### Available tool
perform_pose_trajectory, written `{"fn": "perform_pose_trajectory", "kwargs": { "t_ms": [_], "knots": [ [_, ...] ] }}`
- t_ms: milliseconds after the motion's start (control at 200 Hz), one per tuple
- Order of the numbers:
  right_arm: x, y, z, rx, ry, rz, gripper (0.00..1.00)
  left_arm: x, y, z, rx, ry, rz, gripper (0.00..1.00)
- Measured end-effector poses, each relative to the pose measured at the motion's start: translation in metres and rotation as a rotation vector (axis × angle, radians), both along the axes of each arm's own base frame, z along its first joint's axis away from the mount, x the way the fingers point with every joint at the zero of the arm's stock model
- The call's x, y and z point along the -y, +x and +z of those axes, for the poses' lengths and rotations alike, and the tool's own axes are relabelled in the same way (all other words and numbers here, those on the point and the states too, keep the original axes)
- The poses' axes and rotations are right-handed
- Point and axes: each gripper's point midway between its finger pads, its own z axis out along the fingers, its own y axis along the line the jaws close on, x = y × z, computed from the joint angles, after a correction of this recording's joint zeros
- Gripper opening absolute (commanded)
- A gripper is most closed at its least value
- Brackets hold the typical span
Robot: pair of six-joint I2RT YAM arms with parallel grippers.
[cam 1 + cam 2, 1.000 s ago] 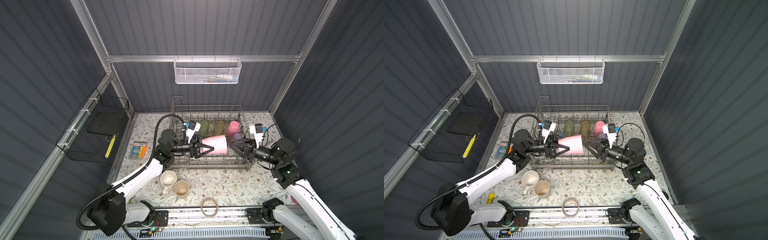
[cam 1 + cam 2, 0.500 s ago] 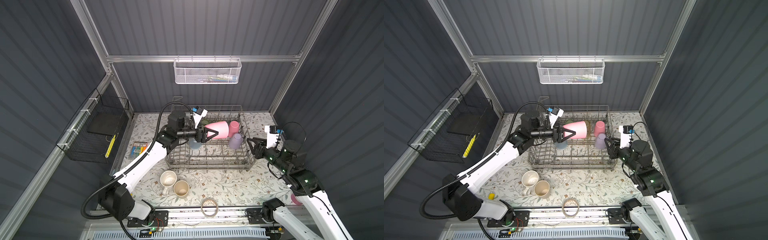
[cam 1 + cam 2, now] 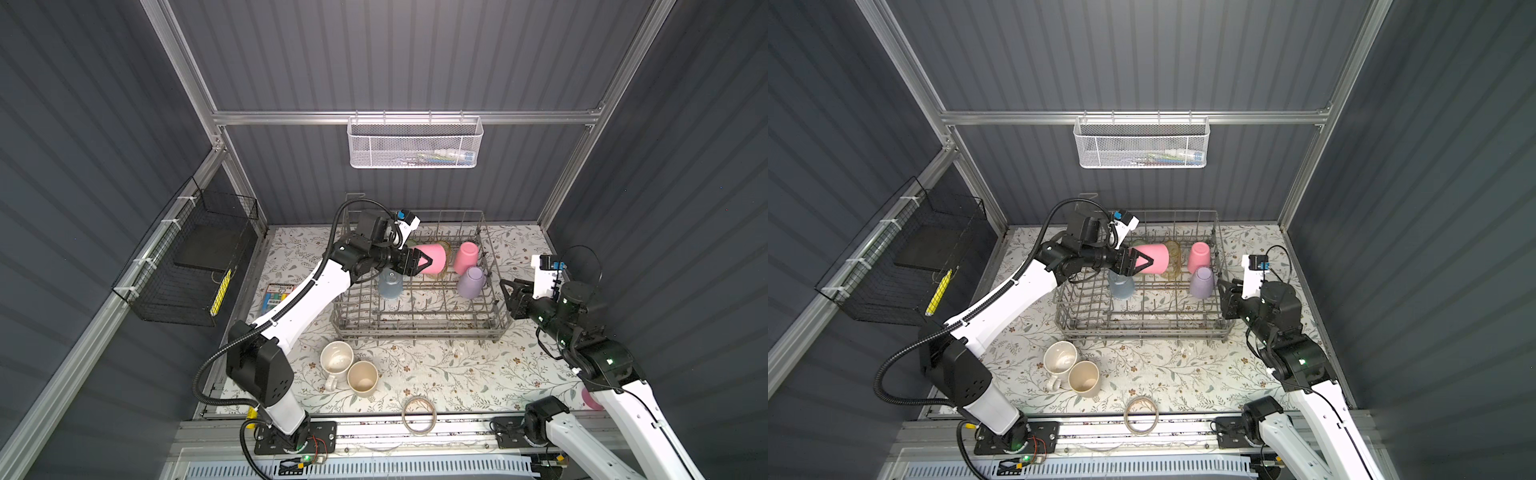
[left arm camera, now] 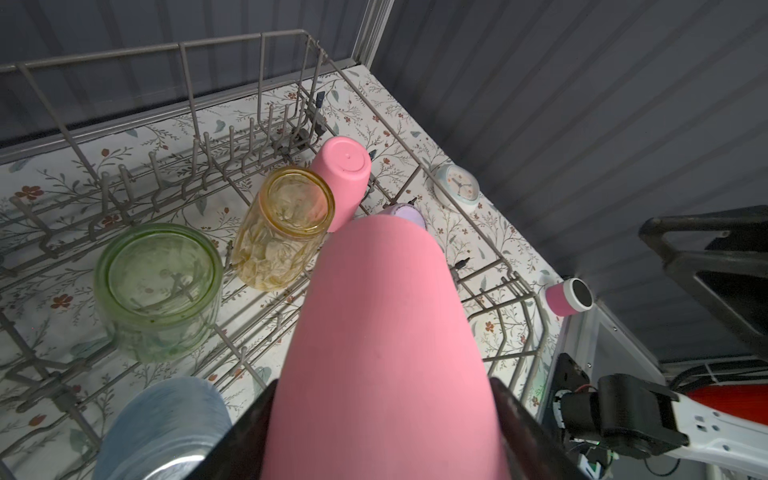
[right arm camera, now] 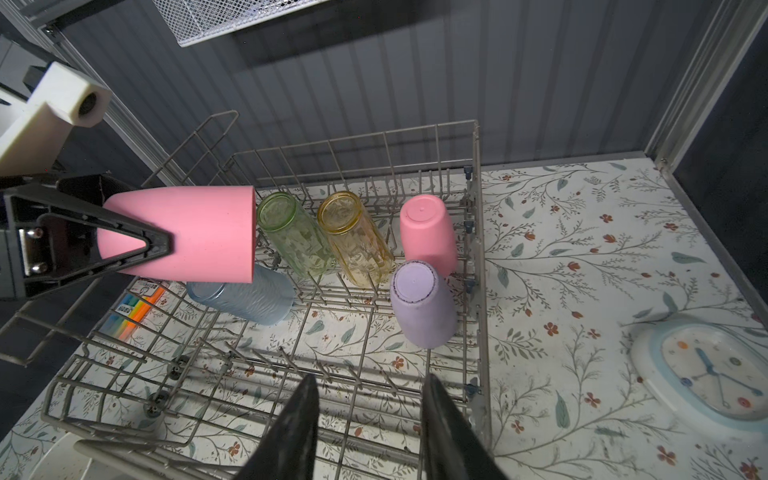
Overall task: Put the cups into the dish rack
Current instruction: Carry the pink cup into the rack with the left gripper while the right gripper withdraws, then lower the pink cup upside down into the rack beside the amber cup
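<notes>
On the far left wall hangs a black wire basket, and below it a pack of markers lies on the floral worktop. Near the front edge a white mug and a beige cup stand upright and touching, both outside the dish rack. The left end effector reaches over the rack's back left part and is clenched on a pink cup, held on its side with the mouth away from the wrist. The cup seems to hang clear of the tines, though the angle makes that hard to confirm. Under it a blue tumbler leans among the tines. Along the back row, a green tumbler and an amber tumbler sit base up and tilted, side by side. In the back right corner is a second pink cup, upside down, with a lilac cup just in front of it, also upside down. A tape ring lies flat at the front edge of the worktop. The right end effector hovers just outside the rack's right side, facing in, jaws parted with nothing between them. To its right a small round clock lies face up on the worktop.
</notes>
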Motion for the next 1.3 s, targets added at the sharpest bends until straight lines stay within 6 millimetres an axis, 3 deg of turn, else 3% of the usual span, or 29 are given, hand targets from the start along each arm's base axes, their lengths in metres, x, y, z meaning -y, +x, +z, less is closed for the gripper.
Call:
{"fn": "perform_pose_trajectory", "kwargs": {
  "t_ms": [285, 550, 1301],
  "knots": [
    [0.002, 0.004, -0.014, -0.040, -0.015, -0.013, 0.43, 0.016, 0.011, -0.032, -0.004, 0.162, 0.005, 0.50],
    [0.004, 0.006, -0.016, -0.046, -0.018, -0.022, 0.43, 0.026, 0.008, -0.046, 0.030, 0.291, -0.002, 0.51],
    [0.005, 0.012, -0.028, -0.094, -0.025, -0.029, 0.45, 0.018, 0.024, -0.089, 0.049, 0.547, 0.035, 0.53]
  ]
}}
